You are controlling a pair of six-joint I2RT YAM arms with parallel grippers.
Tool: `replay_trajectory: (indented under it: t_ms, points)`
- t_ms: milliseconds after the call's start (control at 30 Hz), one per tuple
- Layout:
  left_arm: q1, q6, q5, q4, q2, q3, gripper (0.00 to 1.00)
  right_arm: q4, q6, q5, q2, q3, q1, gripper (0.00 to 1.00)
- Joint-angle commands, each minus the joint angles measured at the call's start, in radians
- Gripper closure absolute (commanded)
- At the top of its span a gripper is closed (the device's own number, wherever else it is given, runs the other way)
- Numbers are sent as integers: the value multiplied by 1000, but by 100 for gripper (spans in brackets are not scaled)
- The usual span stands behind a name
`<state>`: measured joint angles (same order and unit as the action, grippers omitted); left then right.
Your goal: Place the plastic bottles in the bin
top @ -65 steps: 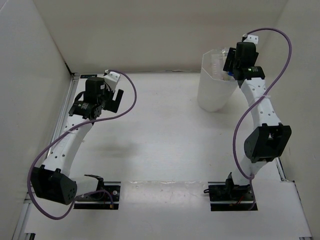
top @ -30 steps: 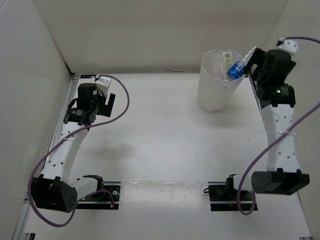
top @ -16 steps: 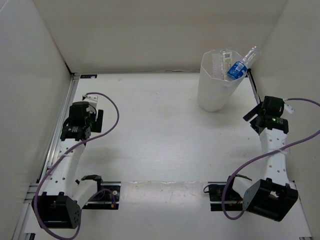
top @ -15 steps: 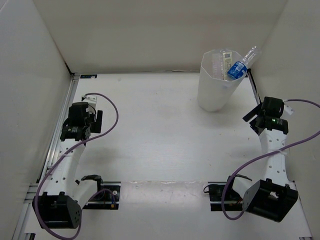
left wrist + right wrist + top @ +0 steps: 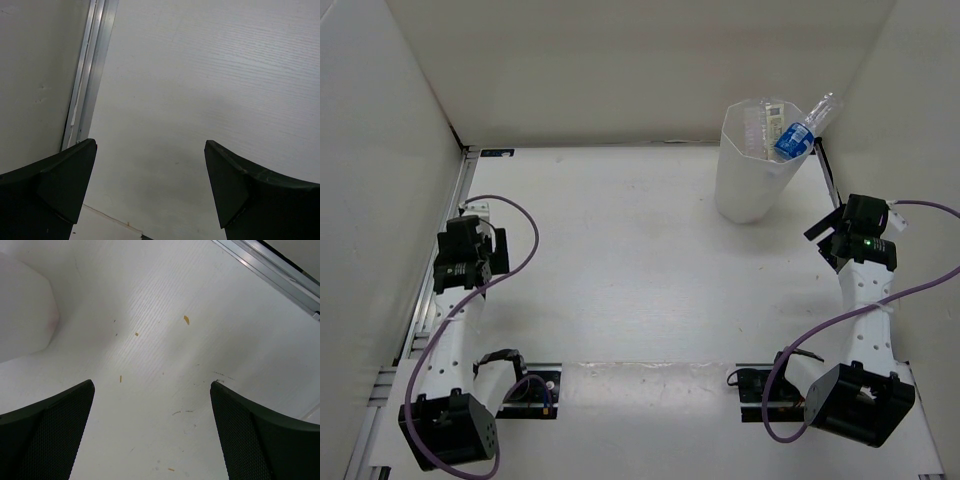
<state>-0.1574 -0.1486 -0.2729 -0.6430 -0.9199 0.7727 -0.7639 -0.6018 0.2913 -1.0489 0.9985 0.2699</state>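
The bin [image 5: 750,170] stands at the back right of the table, tall and translucent white; its lower wall [image 5: 22,310] shows at the right wrist view's upper left. A blue-labelled plastic bottle [image 5: 796,134] lies slanted across its right rim, neck and cap sticking out past the rim. More clear bottles [image 5: 758,124] lie inside. My right gripper [image 5: 824,231] [image 5: 152,384] is open and empty, well above the table in front and to the right of the bin. My left gripper [image 5: 491,250] [image 5: 150,145] is open and empty near the left rail.
An aluminium rail [image 5: 87,75] runs along the table's left edge, and another [image 5: 270,270] along the right edge. White walls close in the left, back and right sides. Small yellowish crumbs [image 5: 186,320] dot the table near the right gripper.
The right arm has pulled back and down from the bin's rim, leaving the blue-labelled bottle on it. The left arm has folded back toward the near left.
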Motion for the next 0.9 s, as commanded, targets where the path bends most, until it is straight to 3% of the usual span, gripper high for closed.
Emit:
replay_trajectory:
  t_ms: [0,867]
  points:
    - [-13,23,14,9,30,-4,0,14,-3,-6,16,26,0,0]
    - [-41,41,51,9,30,-4,0,23,-3,-17,16,26,0,0]
